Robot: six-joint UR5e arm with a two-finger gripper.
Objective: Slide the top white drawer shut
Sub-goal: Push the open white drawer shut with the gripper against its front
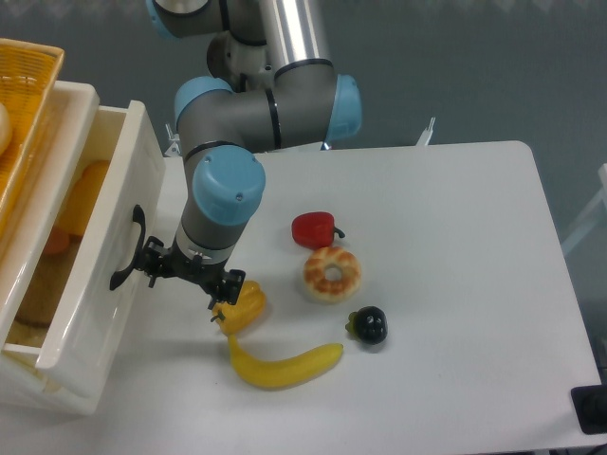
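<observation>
Partly closed: top white drawer (90, 275) at the left edge, under the yellow wicker basket (24, 104), still projects from its cabinet, with a strip of interior and food showing. Judged over halfway; remaining travel leftward. Its front panel runs top-to-bottom in view, black handle (126, 248) facing right; slide axis left-right. Hand (185, 272) sits against the handle; it is open. Yellow pepper (240, 305) and banana (283, 365) lie near on the surface (455, 284).

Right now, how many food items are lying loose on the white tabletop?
5: yellow pepper beside the gripper, yellow banana nearest the front edge, red pepper, glazed ring doughnut, dark round fruit. The arm may hide more.
</observation>
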